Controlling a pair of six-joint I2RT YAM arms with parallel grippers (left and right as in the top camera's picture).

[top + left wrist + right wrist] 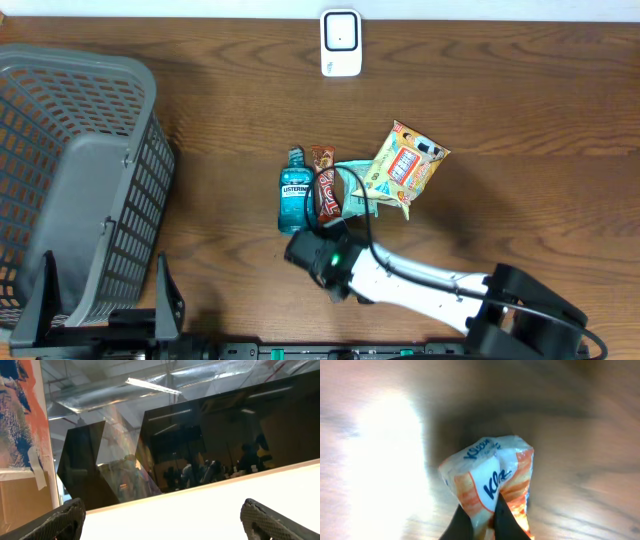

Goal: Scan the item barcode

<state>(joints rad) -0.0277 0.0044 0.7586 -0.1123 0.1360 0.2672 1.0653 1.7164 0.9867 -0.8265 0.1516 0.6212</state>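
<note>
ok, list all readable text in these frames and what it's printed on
"LISTERINE": label of the blue mouthwash bottle.
"Kleenex", partly creased: tissue pack pinched in the right gripper.
Candy bar: lettering too small to read.
Yellow snack bag: print too small.
White scanner: no legible marking.

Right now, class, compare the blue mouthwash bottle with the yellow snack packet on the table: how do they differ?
The mouthwash bottle is a rigid, clear blue bottle; the snack packet is a flat, soft yellow pouch. The bottle lies straight, cap toward the scanner; the packet lies skewed. The bottle touches the chocolate bar; the packet overlaps a green packet. Both lie on the wooden table, ungripped.
</note>
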